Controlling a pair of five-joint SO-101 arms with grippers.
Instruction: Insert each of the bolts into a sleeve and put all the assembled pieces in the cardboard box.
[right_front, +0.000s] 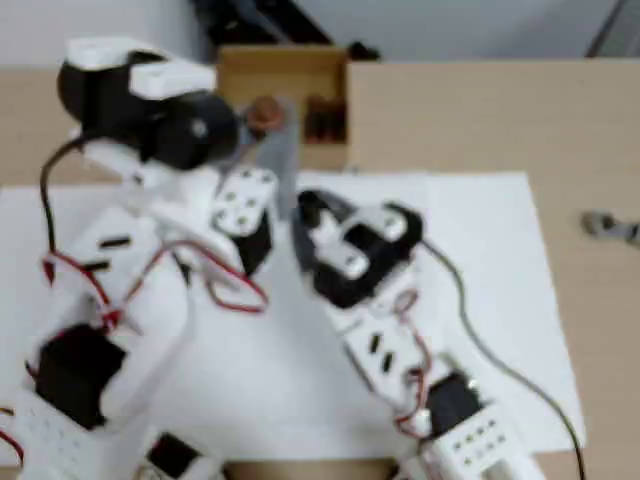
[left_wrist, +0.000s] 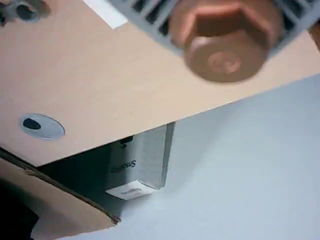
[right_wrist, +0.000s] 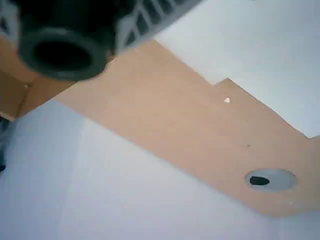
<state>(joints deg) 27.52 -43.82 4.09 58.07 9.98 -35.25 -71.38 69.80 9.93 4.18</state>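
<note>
- 1 copper hex-head bolt (left_wrist: 225, 44), held over the front edge of the cardboard box (right_front: 290, 75), head toward the left wrist camera.
- left gripper (right_front: 268, 125) at the front-left part of the box, fingers pinching the bolt; grey ribbed finger (left_wrist: 150, 12) right behind the head.
- 1 black sleeve (right_wrist: 62, 52), hollow end toward the right wrist camera, in front of the box and off its front-right corner.
- right gripper (right_front: 308, 212) just in front of the box, lower than the left one, fingers closed on the sleeve.
- dark pieces (right_front: 325, 118) inside the box at its right side; looks like 2, exact count cannot be told.
- 1 box, open top, at the table's far edge, touching the far edge of the white sheet (right_front: 480, 260).
- 1 white sheet in front of the box, both arms standing over it.
- 1 small grey metal piece (right_front: 605, 225) on the bare table (right_front: 480, 110), well apart to the right of the box.
- 2 round cable holes (right_wrist: 270, 179) in the tabletop.
</note>
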